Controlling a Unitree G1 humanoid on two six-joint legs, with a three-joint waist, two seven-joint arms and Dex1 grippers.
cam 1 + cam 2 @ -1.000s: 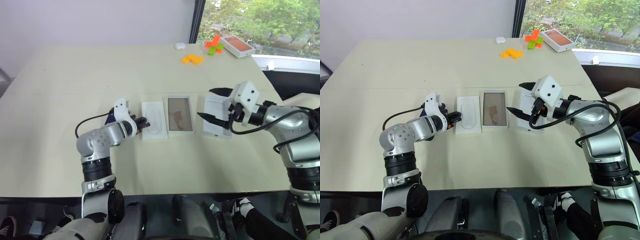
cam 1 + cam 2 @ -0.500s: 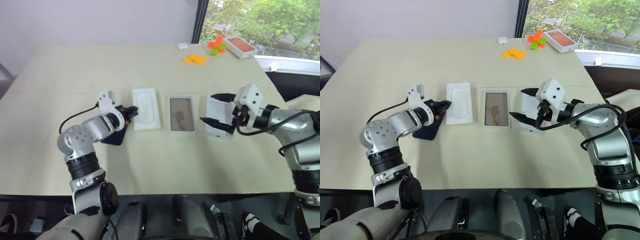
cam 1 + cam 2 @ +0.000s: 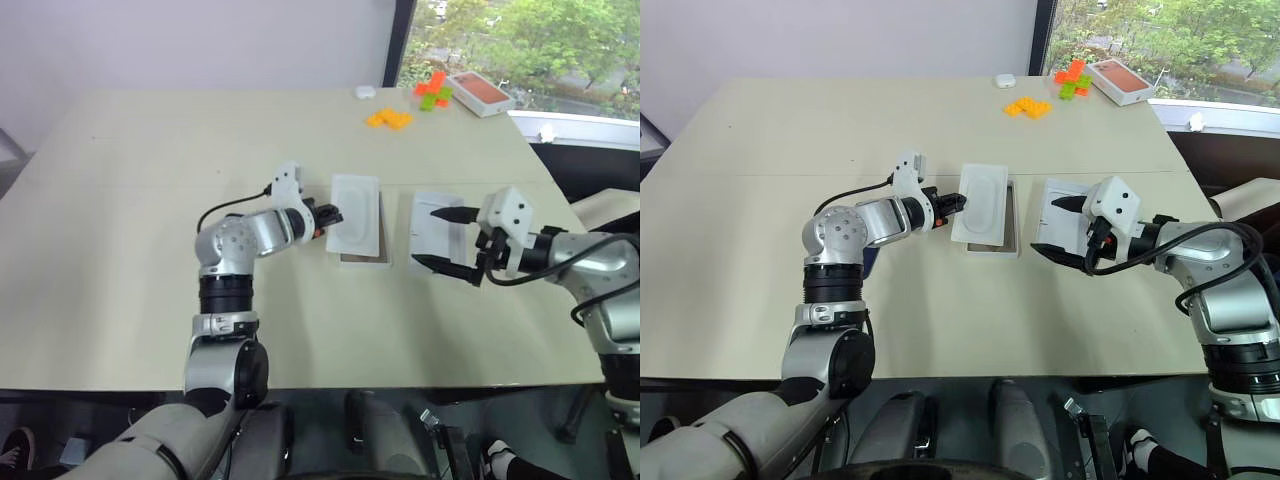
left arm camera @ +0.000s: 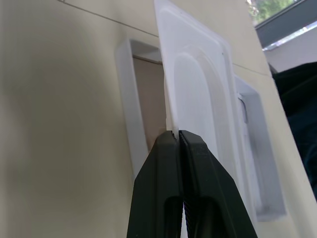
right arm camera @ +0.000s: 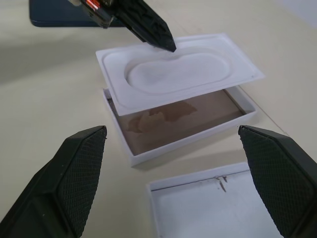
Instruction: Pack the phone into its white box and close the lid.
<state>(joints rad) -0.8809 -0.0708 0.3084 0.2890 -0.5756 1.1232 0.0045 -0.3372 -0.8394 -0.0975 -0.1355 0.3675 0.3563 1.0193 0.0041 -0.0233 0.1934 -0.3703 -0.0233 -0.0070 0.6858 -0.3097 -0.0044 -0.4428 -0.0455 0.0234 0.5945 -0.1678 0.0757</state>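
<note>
Our left gripper (image 4: 177,135) is pinched tight on the edge of the white insert (image 5: 183,74), holding it just above the white box (image 5: 185,130), which sits open on the table (image 3: 130,200). Our right gripper (image 3: 447,240) hangs with its fingers spread wide and holds nothing, just above the lid (image 5: 208,208), which lies hollow side up beside the box. The phone (image 5: 54,15) lies flat beyond the box, on the side away from the lid.

My arms are silver-grey metal with black ribbed joint bands, and a black cable loops along each forearm. White housings cap both wrists. My fingers (image 5: 84,171) are black, tapered, cross-hatched on the pads.
</note>
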